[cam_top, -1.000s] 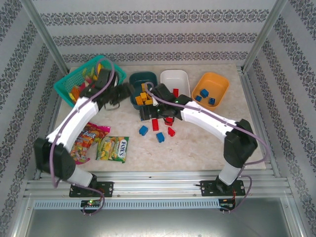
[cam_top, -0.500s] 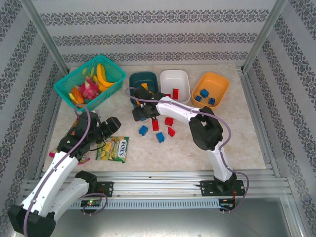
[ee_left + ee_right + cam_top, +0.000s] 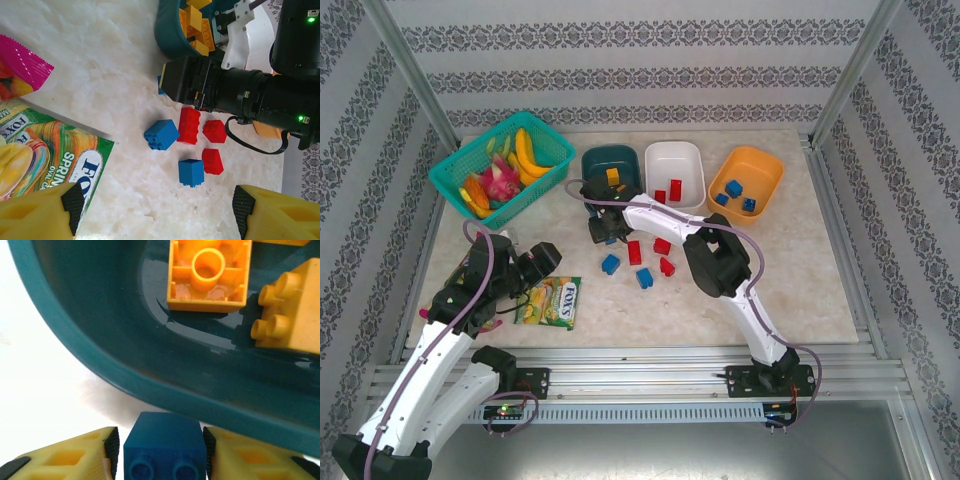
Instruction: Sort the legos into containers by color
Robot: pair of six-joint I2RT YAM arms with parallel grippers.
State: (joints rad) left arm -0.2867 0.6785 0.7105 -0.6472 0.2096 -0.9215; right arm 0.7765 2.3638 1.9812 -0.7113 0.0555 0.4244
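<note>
The right gripper (image 3: 160,454) reached to the near wall of the dark teal tub (image 3: 100,365). Its jaws were closing on a blue brick (image 3: 165,440), with one yellow pad at each side of it. The brick sat just outside the tub's rim, not inside it. Inside the tub lay orange-yellow bricks (image 3: 209,272), one of them turned hollow side up.

Seen from above, the white tub (image 3: 688,158) stood just right of the dark teal tub and held two red bricks (image 3: 675,188). The orange tub (image 3: 760,165) stood further right again and held blue bricks (image 3: 733,188). On the near side of the dark teal tub, five loose bricks (image 3: 634,252) lay close together on the bench (image 3: 800,290), three red and two blue. A bright teal mesh basket (image 3: 470,148) of toy fruit (image 3: 525,150) stood left of the dark teal tub.

The left gripper (image 3: 157,202) hung well to the near left of the dark teal tub, by a FOX'S candy bag (image 3: 50,150). Its jaws were released, wide apart, with nothing between them. A pink candy bag (image 3: 20,70) lay just beside the FOX'S one, on the side away from the tub.
</note>
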